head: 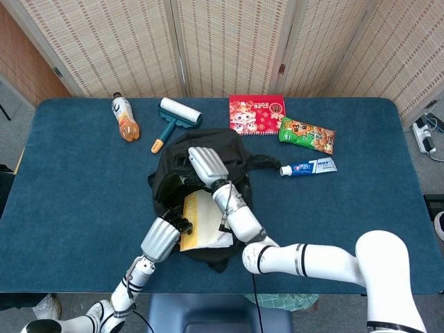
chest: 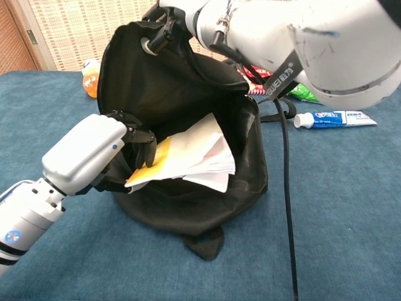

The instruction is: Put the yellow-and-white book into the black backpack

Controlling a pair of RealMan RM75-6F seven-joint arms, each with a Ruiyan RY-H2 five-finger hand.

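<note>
The black backpack [chest: 188, 207] [head: 166, 173] lies in the middle of the blue table with its mouth open toward me. My right hand [head: 207, 164] [chest: 172, 19] grips the upper rim and holds the flap up. The yellow-and-white book [chest: 188, 157] [head: 199, 218] lies tilted in the opening, its far part inside the bag and its near yellow corner over the front rim. My left hand [chest: 94, 157] [head: 163, 239] pinches that near corner, fingers curled over its edge.
Behind the bag lie an orange drink bottle [head: 124, 116], a lint roller [head: 173, 118], a red packet [head: 257, 114], a green snack bag [head: 306, 134] and a toothpaste tube [head: 309, 167]. Blue table [head: 69, 187] surface lies to both sides.
</note>
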